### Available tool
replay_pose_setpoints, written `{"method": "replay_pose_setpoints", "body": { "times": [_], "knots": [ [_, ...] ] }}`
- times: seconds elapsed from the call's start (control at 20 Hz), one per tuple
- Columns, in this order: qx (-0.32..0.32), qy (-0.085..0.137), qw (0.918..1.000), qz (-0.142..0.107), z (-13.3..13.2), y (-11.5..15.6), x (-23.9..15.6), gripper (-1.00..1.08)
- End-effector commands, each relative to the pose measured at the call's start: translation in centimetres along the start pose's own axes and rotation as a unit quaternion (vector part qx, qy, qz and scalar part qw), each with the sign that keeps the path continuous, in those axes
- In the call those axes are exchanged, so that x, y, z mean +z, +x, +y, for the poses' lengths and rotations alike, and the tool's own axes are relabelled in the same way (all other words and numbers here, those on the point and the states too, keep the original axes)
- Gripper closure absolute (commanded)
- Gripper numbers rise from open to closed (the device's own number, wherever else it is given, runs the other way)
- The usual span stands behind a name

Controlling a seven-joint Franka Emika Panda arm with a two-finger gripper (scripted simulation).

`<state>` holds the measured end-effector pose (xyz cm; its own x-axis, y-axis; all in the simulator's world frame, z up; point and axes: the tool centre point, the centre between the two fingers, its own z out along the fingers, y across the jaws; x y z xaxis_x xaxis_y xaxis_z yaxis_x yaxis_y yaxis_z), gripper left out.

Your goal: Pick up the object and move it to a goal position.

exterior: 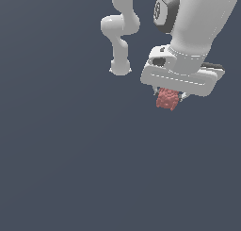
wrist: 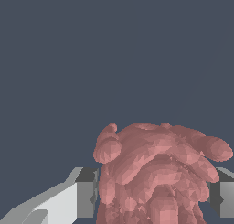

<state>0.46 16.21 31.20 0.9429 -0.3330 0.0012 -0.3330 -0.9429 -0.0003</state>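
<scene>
A flat, uniform dark blue-grey backdrop [exterior: 56, 169] fills both views, evenly lit, without visible furniture.

Bumpy reddish-pink object [wrist: 157, 177] between end effector [wrist: 155, 199] pads [wrist: 87, 199].

All I have around me is a plain, dark slate-blue surface [exterior: 61, 169], flat and even in tone, reaching every edge of the exterior view. It carries no marks, seams or texture that I can make out (whether it is a floor or only a backdrop, I cannot tell). From my wrist the same dark blue-grey expanse [wrist: 91, 54] fills the picture, equally smooth and uniform.
</scene>
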Motion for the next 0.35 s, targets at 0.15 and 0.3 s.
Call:
{"method": "replay_pose_setpoints", "body": {
  "times": [0.15, 0.3],
  "knots": [
    [0.0, 0.0, 1.0, -0.001, -0.7, 0.07, -1.22, 1.08],
    [0.0, 0.0, 1.0, -0.001, -0.76, 0.12, -1.28, 1.08]
  ]
}}
